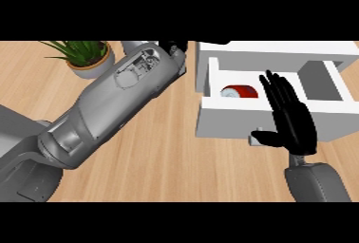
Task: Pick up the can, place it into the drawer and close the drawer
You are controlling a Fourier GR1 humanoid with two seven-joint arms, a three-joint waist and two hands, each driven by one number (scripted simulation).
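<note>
can in, drawer waiting to be shut

my right hand (291, 121) is hovering flat, fingers straight, over the open drawer (231, 124) holding the can (239, 91); next i'm pushing its front in. left fingers: can't tell.

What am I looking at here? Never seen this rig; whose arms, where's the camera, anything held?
One picture, taken from a humanoid robot's head, looking steeply down at a wooden counter. The two grey forearms are its own. The right robot hand is open, fingers straight, over the front of an open white drawer. A red can lies inside the drawer. The left forearm reaches up toward the drawer unit; its left robot hand is mostly cut off, so I can't tell its fingers. A potted plant stands top left. The right hand holds nothing.
</note>
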